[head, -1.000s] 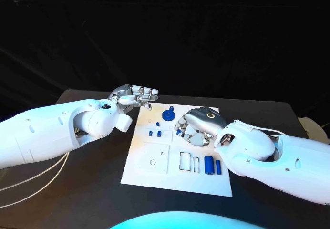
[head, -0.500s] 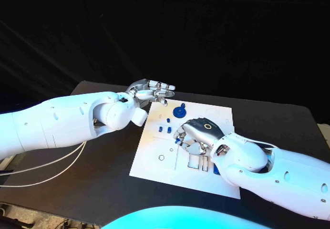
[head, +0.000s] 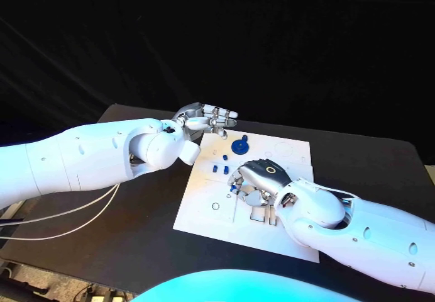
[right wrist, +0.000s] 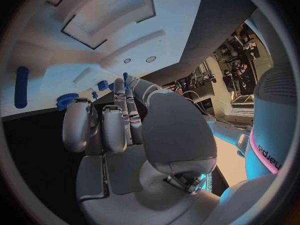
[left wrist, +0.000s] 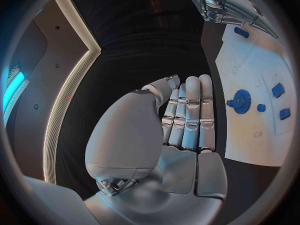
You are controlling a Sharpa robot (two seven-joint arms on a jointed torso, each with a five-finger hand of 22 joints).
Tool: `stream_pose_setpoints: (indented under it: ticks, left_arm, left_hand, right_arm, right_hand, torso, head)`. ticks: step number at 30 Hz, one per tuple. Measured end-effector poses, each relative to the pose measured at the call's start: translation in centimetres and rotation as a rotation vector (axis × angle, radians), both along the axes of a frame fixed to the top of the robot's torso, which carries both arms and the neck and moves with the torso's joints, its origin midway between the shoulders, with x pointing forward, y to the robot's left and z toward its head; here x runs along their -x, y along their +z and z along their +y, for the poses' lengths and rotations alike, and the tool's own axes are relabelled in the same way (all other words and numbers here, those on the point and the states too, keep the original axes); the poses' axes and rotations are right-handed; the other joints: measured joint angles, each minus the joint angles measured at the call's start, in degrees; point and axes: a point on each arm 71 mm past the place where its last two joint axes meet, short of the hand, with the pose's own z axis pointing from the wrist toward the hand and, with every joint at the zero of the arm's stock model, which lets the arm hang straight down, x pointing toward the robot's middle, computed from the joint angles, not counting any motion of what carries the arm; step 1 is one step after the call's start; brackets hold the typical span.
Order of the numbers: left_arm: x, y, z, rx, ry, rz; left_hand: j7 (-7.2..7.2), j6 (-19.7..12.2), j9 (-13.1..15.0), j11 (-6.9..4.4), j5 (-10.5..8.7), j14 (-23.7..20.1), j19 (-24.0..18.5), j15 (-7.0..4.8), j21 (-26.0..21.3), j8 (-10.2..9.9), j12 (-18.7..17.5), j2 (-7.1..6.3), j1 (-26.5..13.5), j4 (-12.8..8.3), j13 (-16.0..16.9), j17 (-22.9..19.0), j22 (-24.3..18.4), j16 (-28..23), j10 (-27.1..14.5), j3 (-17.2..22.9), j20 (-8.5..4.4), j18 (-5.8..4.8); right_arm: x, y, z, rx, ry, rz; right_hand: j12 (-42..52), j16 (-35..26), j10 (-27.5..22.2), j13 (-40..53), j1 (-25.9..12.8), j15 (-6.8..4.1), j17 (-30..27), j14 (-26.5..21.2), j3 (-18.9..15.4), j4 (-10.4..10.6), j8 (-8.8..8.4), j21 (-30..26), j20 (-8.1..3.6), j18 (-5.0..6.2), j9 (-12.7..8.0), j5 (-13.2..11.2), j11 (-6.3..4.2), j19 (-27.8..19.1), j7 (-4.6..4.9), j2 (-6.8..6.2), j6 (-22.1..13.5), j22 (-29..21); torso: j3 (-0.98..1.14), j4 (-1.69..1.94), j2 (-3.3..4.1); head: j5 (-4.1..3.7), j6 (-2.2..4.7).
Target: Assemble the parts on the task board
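**Inspector A:** Position of the task board?

**Inspector B:** The task board (head: 204,214) lies flat in the middle of the black table (head: 136,214). A blue gear-shaped part (head: 239,146) stands near its far edge, with small blue parts (head: 219,168) just in front of it.

**Inspector A:** Left hand?

**Inspector B:** The left hand (head: 205,119) is raised over the board's far-left corner, apart from the board. In the left wrist view its fingers (left wrist: 187,115) are extended side by side, close together and straight, with nothing in them. The palm is bare. The gear-shaped part (left wrist: 241,101) lies off to one side of it on the board.

**Inspector A:** Right hand?

**Inspector B:** The right hand (head: 256,179) is low over the middle of the board, back of the hand upward, fingers curled down towards the surface. In the right wrist view the fingers (right wrist: 115,125) bend inward near some blue parts (right wrist: 103,85). I cannot tell whether they hold one.

**Inspector A:** Other parts?

**Inspector B:** A long blue part (right wrist: 21,86) lies on the board, well apart from those fingers.
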Motion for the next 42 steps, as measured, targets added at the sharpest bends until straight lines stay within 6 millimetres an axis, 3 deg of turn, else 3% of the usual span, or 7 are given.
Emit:
stream_pose_setpoints:
  ticks: [10,42]
  left_arm:
    - [0.0,0.1,-0.2,0.002,-0.004,-0.001]
    - [0.0,0.1,-0.4,0.003,-0.009,-0.001]
  left_hand:
    - [0.00,0.00,0.00,0.00,0.00,0.00,0.00,0.00,0.00,0.00,0.00,0.00,0.00,0.00,-0.01,0.00,-0.01,0.00,0.00,0.00,0.00,0.00]
    - [0.00,0.00,0.00,0.00,0.00,0.00,0.00,0.00,0.23,0.21,0.44,0.00,0.00,0.00,0.08,0.02,0.02,0.00,0.01,0.00,0.00,-0.01]
  right_arm:
    - [-0.1,-0.6,0.2,0.007,-0.003,0.008]
    - [0.1,-1.8,0.6,0.022,0.000,0.030]
  right_hand:
    - [0.00,0.00,0.05,0.00,0.00,0.00,0.00,0.00,0.00,0.00,-0.01,0.00,0.00,0.00,0.00,0.00,0.05,0.00,0.00,0.00,-0.01,-0.01]
    - [0.00,0.00,0.10,-0.04,0.00,0.00,-0.01,0.00,-0.01,0.01,-0.12,0.00,0.00,0.00,0.01,0.23,0.10,0.00,-0.03,0.00,-0.19,-0.03]
  torso:
    - [0.02,-0.14,-0.04]
    - [-0.03,-0.09,-0.02]
  head:
    - [0.41,-0.35]
    - [1.03,-0.83]
